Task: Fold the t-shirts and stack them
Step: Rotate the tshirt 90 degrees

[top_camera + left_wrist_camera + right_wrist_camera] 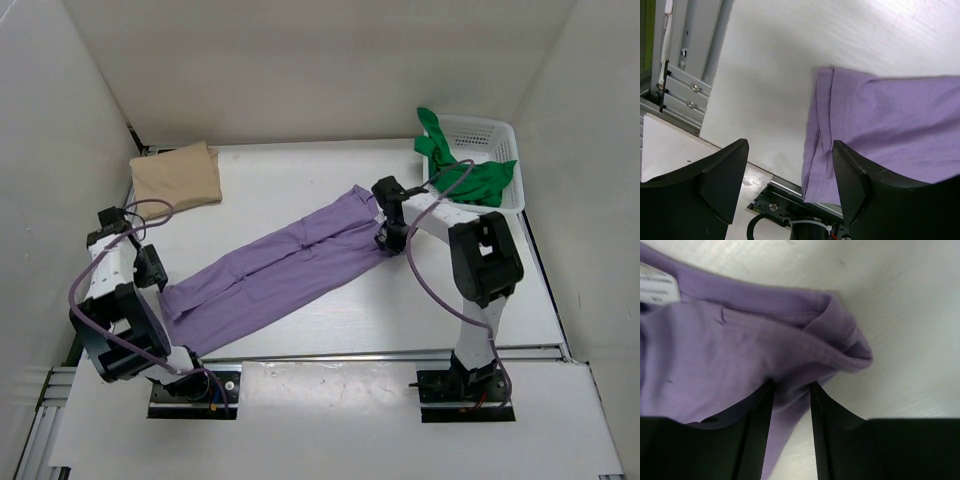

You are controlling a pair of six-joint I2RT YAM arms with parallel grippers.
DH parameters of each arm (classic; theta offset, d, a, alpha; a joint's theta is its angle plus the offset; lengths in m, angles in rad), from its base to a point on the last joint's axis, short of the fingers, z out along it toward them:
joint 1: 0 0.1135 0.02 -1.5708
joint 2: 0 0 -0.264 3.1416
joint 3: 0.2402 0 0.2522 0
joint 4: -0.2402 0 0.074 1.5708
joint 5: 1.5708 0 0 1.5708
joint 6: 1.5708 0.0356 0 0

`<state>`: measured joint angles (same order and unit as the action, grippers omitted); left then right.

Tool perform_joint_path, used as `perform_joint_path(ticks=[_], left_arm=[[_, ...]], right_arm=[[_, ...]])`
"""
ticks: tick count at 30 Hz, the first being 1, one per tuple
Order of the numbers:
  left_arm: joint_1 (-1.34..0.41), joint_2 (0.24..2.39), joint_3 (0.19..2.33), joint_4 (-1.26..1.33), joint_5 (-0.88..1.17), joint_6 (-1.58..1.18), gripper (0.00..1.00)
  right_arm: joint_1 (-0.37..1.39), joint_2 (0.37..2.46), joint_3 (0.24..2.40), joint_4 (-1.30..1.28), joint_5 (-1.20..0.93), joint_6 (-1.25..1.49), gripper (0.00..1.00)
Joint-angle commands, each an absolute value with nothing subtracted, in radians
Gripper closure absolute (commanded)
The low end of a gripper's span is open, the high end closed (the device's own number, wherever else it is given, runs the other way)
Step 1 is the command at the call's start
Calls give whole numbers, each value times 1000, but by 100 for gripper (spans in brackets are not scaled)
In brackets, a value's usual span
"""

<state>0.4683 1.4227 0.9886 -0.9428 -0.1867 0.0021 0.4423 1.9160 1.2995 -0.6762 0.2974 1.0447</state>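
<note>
- The white table (300, 180) is lit brightly and evenly from above.
- Soft shadows are cast beside the purple shirt (280, 265).
- Near fingers (715, 185) are rendered dark and slightly blurred.

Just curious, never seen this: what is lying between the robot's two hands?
A long folded light purple cloth t-shirt stretches from the left hand to the right hand, clearest in the top view.

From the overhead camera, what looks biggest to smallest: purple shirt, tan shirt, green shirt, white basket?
1. purple shirt, stretched out
2. white basket
3. tan shirt, folded, and green shirt, bunched over the basket: close, so I won't rank them.
</note>
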Motion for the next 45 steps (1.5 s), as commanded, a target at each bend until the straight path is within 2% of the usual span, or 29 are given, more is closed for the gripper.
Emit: perform_joint_path(ticks=[1,2,6,12,17,18,22,27,29,31,32,36,38,41,45], left_arm=[[472,1332,960,-948,-167,0,21],[472,1322,948,-948,-178,0,21],[482,1284,927,-939,-187,0,21],[500,1302,917,-930,-187,0,21],[500,1357,969,-939,-154,0,21],[500,1374,983,-949,-138,0,21],[463,1397,996,-959,-129,0,21],[443,1407,1006,-971,-117,0,20],[443,1393,1006,-971,-107,0,20],[443,1365,1006,-980,-97,0,20],[455,1336,1006,-980,-97,0,20],[518,1231,1006,-968,-61,0,20],[528,1146,997,-957,-61,0,20],[528,1060,973,-957,-87,0,13],[528,950,962,-1015,-97,0,8]], right_arm=[[460,2055,1441,-781,356,1109,60],[469,2100,1560,-839,356,1109,60],[511,2272,1791,-1008,333,1026,60],[523,2367,1936,-983,311,976,56],[443,2523,2265,-911,232,856,57],[422,2574,2401,-881,221,832,57],[399,2569,2416,-610,230,788,53],[353,2559,2462,-500,193,779,43],[353,2495,2438,-500,152,724,40],[353,2420,2341,-500,108,657,32],[380,2319,2288,-500,107,638,31],[507,2007,1926,-555,233,603,24],[609,1821,1676,-568,312,716,20],[745,1629,1365,-537,261,980,20],[995,1581,1209,-459,254,1260,20]])
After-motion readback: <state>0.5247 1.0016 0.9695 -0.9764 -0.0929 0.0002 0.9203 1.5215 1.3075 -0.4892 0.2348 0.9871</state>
